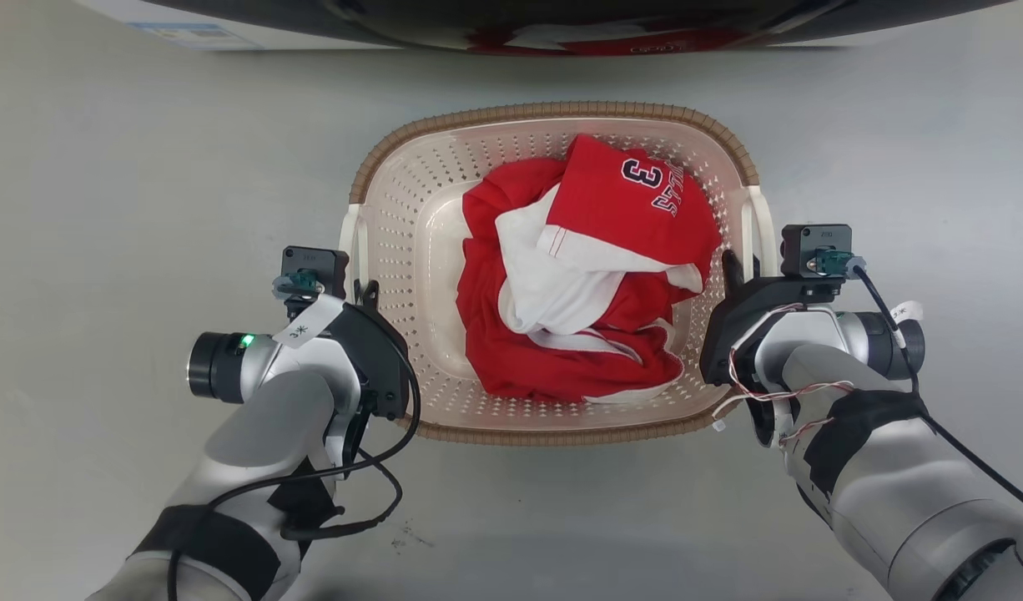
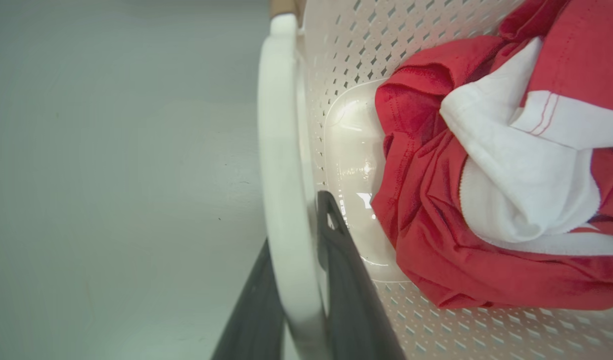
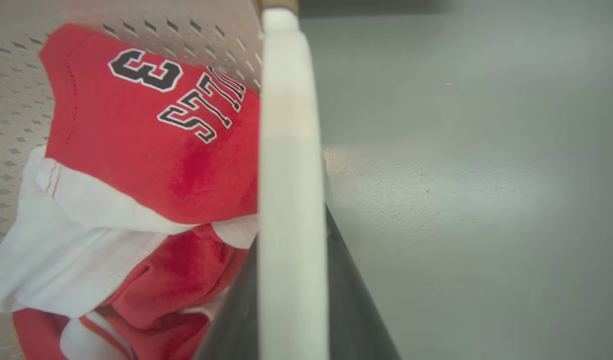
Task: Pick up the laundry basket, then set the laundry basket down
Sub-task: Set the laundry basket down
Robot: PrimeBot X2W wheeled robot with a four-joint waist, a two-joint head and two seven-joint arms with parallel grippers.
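Here, perforated cream laundry basket (image 1: 395, 217)

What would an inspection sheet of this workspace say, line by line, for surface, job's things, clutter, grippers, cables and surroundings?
Surface: grey floor, bare, a few dark specks.
Job's things: laundry basket upright, holding red and white clothes; whether it is lifted cannot be told.
Clutter: nothing seen.
Grippers: left gripper shut on the left handle; right gripper shut on the right handle.
Cables: a black cable loops loose by the left arm; another trails from the right arm.
Surroundings: washer beyond the basket.
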